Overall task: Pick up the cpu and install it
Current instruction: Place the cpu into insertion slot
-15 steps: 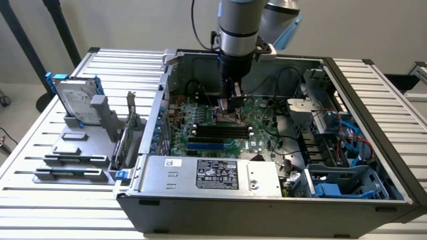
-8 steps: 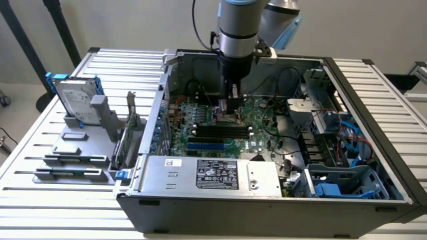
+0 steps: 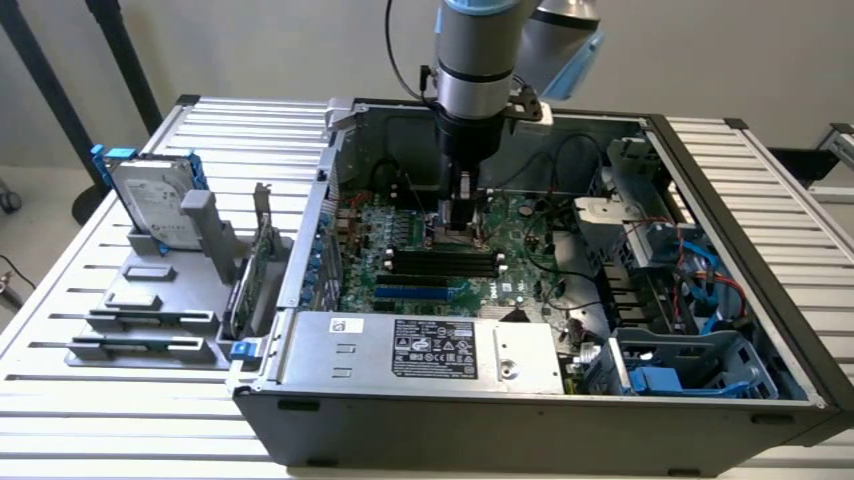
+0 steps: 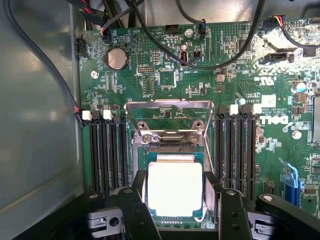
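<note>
Two fingers (image 4: pixel 138 200) of the hand (image 4: pixel 175 182) are pinching the cpu (image 4: pixel 175 189) by its opposite side edges. You are seeing it right at the open socket (image 4: pixel 172 150) on the motherboard (image 4: pixel 240 65), though whether it is already resting in there you cannot tell. The hinged load plate (image 4: pixel 170 117) is standing open just beside it, and memory slots (image 4: pixel 107 155) are flanking the socket on both sides. In the exterior view the arm (image 3: pixel 474 60) is reaching straight down into the computer case (image 3: pixel 534 410). You are handling what I judge to be a light, stiff, flat chip. Its metal top is looking smooth and probably slippery, and its underside is likely fragile. The thin side edges are therefore the sensible hold, with the chip staying level under a gentle squeeze.
</note>
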Controlling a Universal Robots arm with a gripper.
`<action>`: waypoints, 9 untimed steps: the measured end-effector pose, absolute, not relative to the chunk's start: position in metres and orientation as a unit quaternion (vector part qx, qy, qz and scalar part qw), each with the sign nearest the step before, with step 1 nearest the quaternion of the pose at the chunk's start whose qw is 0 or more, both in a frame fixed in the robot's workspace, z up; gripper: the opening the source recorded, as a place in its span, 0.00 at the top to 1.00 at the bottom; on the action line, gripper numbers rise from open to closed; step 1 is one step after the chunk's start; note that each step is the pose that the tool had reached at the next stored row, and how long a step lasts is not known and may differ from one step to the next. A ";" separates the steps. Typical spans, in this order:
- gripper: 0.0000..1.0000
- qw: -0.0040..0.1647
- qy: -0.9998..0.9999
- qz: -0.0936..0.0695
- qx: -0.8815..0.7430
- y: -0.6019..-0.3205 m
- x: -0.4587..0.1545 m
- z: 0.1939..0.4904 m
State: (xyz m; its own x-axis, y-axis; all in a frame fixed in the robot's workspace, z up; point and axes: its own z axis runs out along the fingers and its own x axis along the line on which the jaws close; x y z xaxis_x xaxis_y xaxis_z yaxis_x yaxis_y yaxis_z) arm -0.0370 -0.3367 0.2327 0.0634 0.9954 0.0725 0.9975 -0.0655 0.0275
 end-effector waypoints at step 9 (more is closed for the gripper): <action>0.45 -0.002 -0.683 -0.033 -0.730 -0.329 -0.043 0.231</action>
